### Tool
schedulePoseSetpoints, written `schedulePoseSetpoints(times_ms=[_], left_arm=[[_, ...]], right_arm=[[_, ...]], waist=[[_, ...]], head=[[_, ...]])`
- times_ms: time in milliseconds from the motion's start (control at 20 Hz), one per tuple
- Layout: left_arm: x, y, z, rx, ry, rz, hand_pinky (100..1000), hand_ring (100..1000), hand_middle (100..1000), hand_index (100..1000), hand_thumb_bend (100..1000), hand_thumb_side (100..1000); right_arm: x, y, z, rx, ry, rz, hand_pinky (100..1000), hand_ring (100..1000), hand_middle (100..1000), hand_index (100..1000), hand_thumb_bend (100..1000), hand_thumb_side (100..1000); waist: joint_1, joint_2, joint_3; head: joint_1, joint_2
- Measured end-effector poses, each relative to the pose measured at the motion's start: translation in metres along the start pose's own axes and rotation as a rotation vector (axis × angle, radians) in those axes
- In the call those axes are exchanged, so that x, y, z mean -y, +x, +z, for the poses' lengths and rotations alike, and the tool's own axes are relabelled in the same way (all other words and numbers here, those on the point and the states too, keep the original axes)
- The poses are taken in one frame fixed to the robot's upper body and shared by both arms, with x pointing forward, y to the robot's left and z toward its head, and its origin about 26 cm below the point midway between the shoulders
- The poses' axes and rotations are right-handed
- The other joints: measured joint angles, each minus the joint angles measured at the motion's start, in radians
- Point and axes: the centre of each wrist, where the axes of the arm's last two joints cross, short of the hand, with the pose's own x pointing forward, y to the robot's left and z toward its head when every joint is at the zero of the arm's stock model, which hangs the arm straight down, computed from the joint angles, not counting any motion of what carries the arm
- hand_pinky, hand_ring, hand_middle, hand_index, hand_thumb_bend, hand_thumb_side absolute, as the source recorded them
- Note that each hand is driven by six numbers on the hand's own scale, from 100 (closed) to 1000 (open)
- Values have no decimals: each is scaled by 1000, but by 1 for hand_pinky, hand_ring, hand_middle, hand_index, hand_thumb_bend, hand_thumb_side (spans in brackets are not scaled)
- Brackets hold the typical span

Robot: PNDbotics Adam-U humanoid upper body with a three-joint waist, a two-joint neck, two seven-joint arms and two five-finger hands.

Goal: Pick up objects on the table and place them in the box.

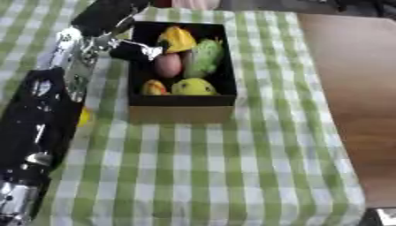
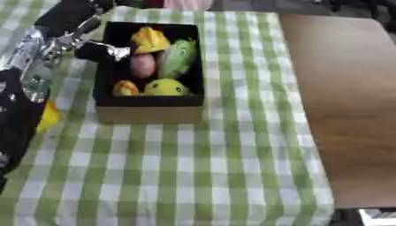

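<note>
The left hand was over the left wall of the black box, which stood on the green-checked cloth of the counter. Its dark fingers reached in toward a pinkish oval object, touching or just short of it; whether they were spread or closed on anything could not be determined. The right hand appeared in neither view. Inside the box lay a yellow object at the far end, a green elongated object beside the pinkish one, a yellow-green rounded object near the front wall and a small orange-yellow object in the front left corner. One yellow object remained on the cloth left of the box, partly hidden by the left arm. Judged by appearance, these were light, smooth, rounded pieces, probably liable to roll; the remaining one would best be taken across its widest part, fingers opposing thumb.
</note>
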Motion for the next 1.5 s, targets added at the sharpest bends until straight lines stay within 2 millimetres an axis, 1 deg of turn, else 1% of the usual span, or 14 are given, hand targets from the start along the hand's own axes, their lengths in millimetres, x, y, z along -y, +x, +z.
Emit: schedulePoseSetpoints(times_ms=[150,200,250,300,350,400,500,600,850,1050,1200,1400,1500], left_arm=[[-10,-9,10,22,0,11,906,862,793,908,361,618],[-12,-10,11,28,-1,17,904,856,790,900,337,616],[-13,-10,13,39,-3,23,904,856,790,900,337,615],[-11,-10,17,49,-7,26,897,850,783,895,390,587],[-9,-12,25,56,-16,23,897,850,784,895,331,622],[-7,-16,34,62,-28,20,891,843,778,888,317,640],[-1,-18,50,85,-51,21,889,841,776,886,316,643],[6,-20,65,100,-74,30,889,841,775,886,314,659],[11,-21,93,130,-135,57,892,844,779,889,317,684],[8,-23,112,137,-190,72,893,853,786,897,345,699],[6,-26,125,140,-251,76,894,861,794,905,371,681],[3,-28,135,155,-327,66,896,867,802,915,384,654],[2,-29,138,160,-352,60,897,868,804,918,378,664]], right_arm=[[1,1,4,-7,-12,5,1000,1000,607,991,100,885],[1,1,5,-8,-15,7,1000,1000,608,991,100,887],[1,1,7,-16,-19,9,1000,1000,607,991,100,887],[1,0,12,-29,-24,11,1000,1000,607,991,100,876],[0,-1,17,-41,-32,13,1000,1000,607,991,100,888],[-2,-1,21,-49,-39,14,1000,1000,608,991,100,888],[-5,-2,26,-56,-46,23,1000,1000,608,991,100,887],[-10,-1,28,-53,-44,35,1000,1000,609,991,100,886],[-17,2,28,-32,-59,47,1000,1000,609,991,100,884],[-20,3,27,-19,-74,49,1000,1000,609,992,100,885],[-22,3,28,-21,-83,46,1000,1000,608,992,100,887],[-23,3,28,-21,-87,49,1000,1000,608,991,100,887],[-23,3,28,-21,-85,54,1000,1000,608,991,100,888]], waist=[[0,-1,6],[1,-1,8],[4,-3,18],[11,-7,37],[17,-10,55],[19,-10,62],[16,-10,68],[16,-10,77],[15,3,80],[13,12,86],[13,16,89],[10,18,89],[6,19,89]], head=[[-10,0],[-12,0],[-18,0],[-26,0],[-34,0],[-42,0],[-55,0],[-65,0],[-79,0],[-83,0],[-84,0],[-85,0],[-84,0]])
